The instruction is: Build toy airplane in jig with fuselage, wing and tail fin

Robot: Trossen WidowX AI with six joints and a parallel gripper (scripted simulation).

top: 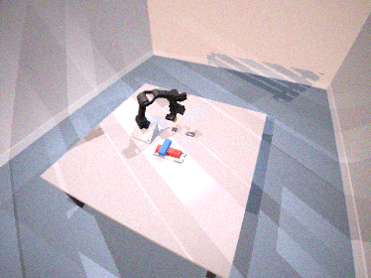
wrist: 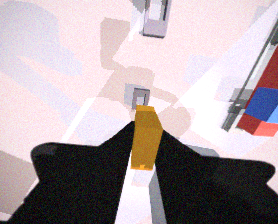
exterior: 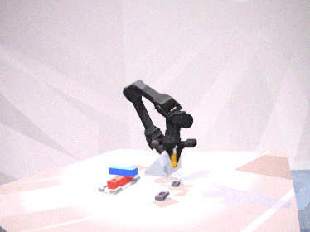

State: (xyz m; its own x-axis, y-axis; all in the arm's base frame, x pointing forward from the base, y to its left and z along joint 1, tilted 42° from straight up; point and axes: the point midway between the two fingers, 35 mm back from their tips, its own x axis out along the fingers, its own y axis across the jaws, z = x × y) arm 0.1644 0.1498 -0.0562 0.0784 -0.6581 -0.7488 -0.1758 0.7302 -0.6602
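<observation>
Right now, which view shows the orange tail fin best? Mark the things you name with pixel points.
The wrist view: the orange block-shaped tail fin (top: 175, 120) (exterior: 174, 160) (wrist: 147, 137) is large there, between the black fingertips. Exterior shows it small, hanging below the gripper; top, only a speck.
</observation>
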